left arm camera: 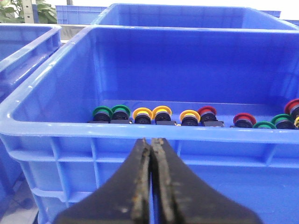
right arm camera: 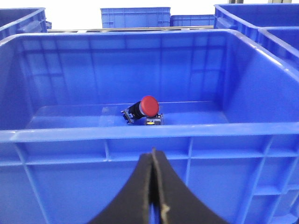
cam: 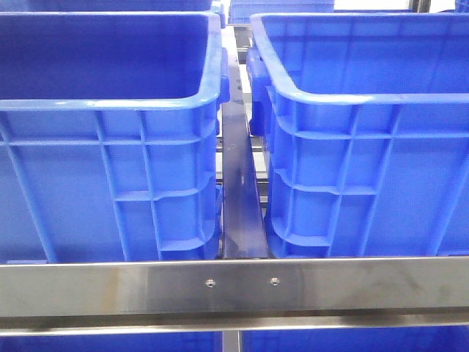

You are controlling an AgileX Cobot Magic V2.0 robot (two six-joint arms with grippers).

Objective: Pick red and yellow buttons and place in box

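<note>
In the left wrist view a blue bin (left arm camera: pixel 140 129) holds a row of push buttons: green ones (left arm camera: pixel 102 113), yellow ones (left arm camera: pixel 142 115), (left arm camera: pixel 162 113), (left arm camera: pixel 189 116) and red ones (left arm camera: pixel 206 113), (left arm camera: pixel 244 120). My left gripper (left arm camera: pixel 152 141) is shut and empty, outside the bin's near wall, just below its rim. In the right wrist view another blue bin (right arm camera: pixel 140 133) holds one red button (right arm camera: pixel 148 106) lying on its floor. My right gripper (right arm camera: pixel 153 153) is shut and empty, outside that bin's near wall. Neither gripper shows in the front view.
The front view shows two tall blue bins side by side, left (cam: pixel 110 110) and right (cam: pixel 366 103), with a narrow dark metal gap (cam: pixel 240 191) between them and a steel rail (cam: pixel 234 286) across the front. More blue bins stand behind and beside.
</note>
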